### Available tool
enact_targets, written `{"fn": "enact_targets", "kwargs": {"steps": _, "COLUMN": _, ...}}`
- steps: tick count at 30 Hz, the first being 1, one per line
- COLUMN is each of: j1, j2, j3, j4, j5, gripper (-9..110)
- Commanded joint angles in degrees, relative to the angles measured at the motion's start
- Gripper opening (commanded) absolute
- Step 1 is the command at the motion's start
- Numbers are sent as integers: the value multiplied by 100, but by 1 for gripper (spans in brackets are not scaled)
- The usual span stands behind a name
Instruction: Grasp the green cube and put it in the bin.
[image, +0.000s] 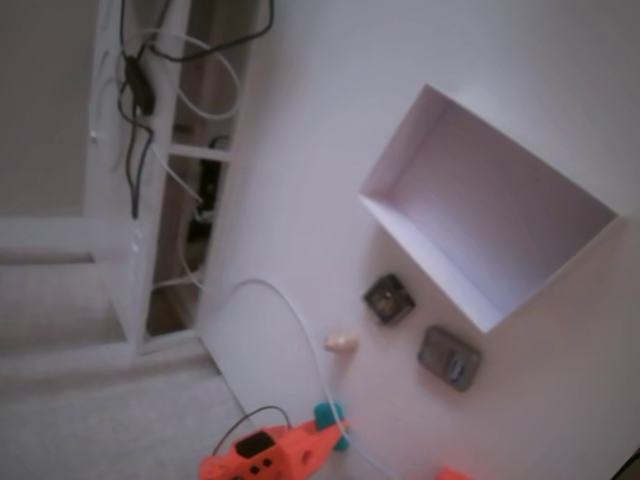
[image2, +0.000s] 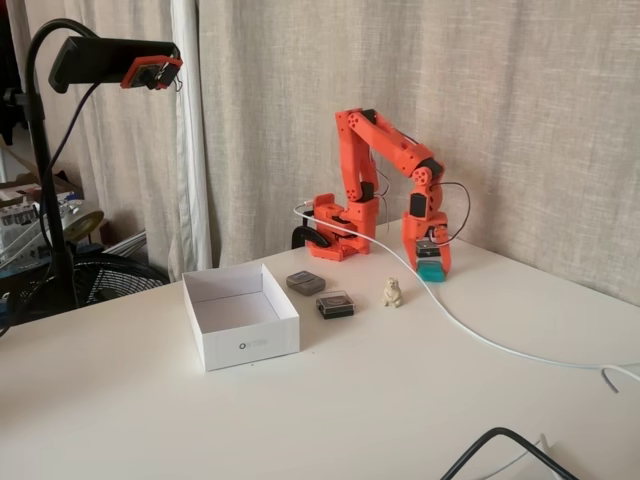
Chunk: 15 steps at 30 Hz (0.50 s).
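Fixed views from two sides agree that the job is partly done: the grasp looks made, while the carry and the drop are left. Going left to right in the fixed view from the side, the large shallow white cardboard bin sits at about nine o'clock from the arm's working end, and its floor appears bare, so nothing has been delivered. Next come the two dark grey square objects, just beside the bin's right wall, then a small beige figurine, and a thin white cable trailing across the white table. Furthest right, the orange two-finger gripper points down with its jaws closed to about the block's width around the small teal-green matte cube, which shows just under the fingers, at or barely above the tabletop; I cannot tell whether it has left the surface. In the fixed view from above, the bin lies at roughly one o'clock from the gripper, with the cube peeking out teal at its tip near the bottom edge. The cube looks plain, round-cornered and unmarked, about as big as the dark squares, and seems firmly pinched.
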Motion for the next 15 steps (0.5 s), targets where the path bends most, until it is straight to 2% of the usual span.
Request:
{"fn": "enact_targets", "kwargs": {"steps": 1, "j1": -18, "j2": -220, "j3": 35, "j4": -79, "j5": -9, "gripper": 16}}
{"fn": "enact_targets", "kwargs": {"steps": 4, "j1": 9, "j2": -176, "j3": 44, "j4": -97, "j5": -9, "gripper": 13}}
{"fn": "enact_targets", "kwargs": {"steps": 8, "j1": 26, "j2": -35, "j3": 44, "j4": -229, "j5": -9, "gripper": -1}}
{"fn": "enact_targets", "kwargs": {"steps": 9, "j1": 26, "j2": 9, "j3": 44, "j4": -264, "j5": -9, "gripper": -8}}
{"fn": "enact_targets", "kwargs": {"steps": 15, "j1": 44, "j2": 281, "j3": 44, "j4": -545, "j5": 9, "gripper": -8}}
